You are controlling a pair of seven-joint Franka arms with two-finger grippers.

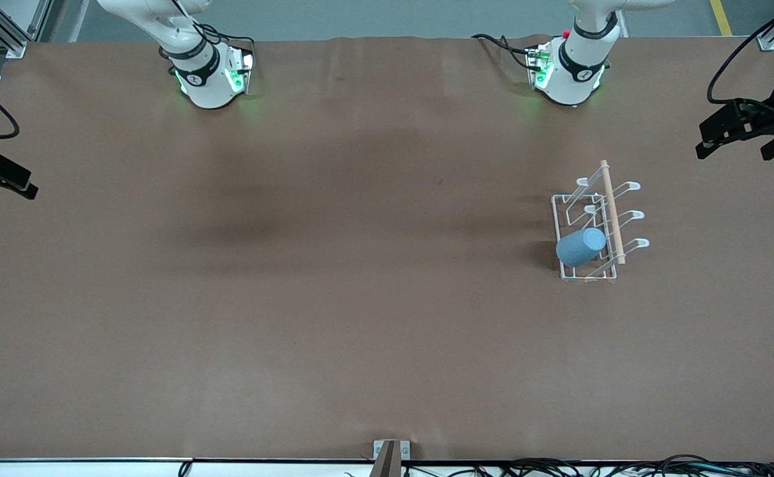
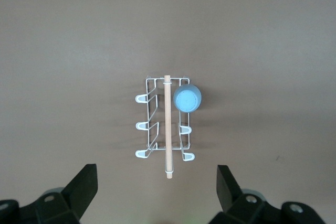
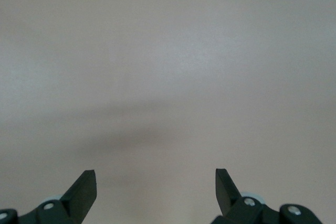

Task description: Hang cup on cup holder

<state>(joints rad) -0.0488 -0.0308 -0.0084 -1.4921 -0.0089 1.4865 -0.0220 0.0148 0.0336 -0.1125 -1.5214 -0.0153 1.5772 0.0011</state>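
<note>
At the view's left edge in the front view, the right claw (image 1: 2, 177) hangs over the right arm's end of the desk (image 1: 294, 298), well apart from everything; its wrist view shows only bare brown surface between two widely spread fingers (image 3: 84, 190), so it is empty and that arm waits.

Moving across, the cup (image 1: 580, 246) comes next. It is already on the cup holder (image 1: 596, 222), slipped mouth-down over one of the prongs on the side facing the right arm's end, at the end of the rack nearer the front camera, and it leans outward with the prong. In the left wrist view its closed bottom (image 2: 187, 98) faces the camera. The other prongs stand bare, and the wooden rod (image 1: 612, 211) runs along the top of the rack.

The cup looks like matte plastic, so I judge it light, stiff and unlikely to break, though smooth enough to slip under a weak pinch. With no handle, the place to take hold would be across its round wall near the middle, fingers on either side. The wire rack also looks light and could shift if the cup were tugged sideways.

Last, the left claw (image 1: 741, 132) hangs at the view's right edge, over the left arm's end of the desk, spread wide and empty.
</note>
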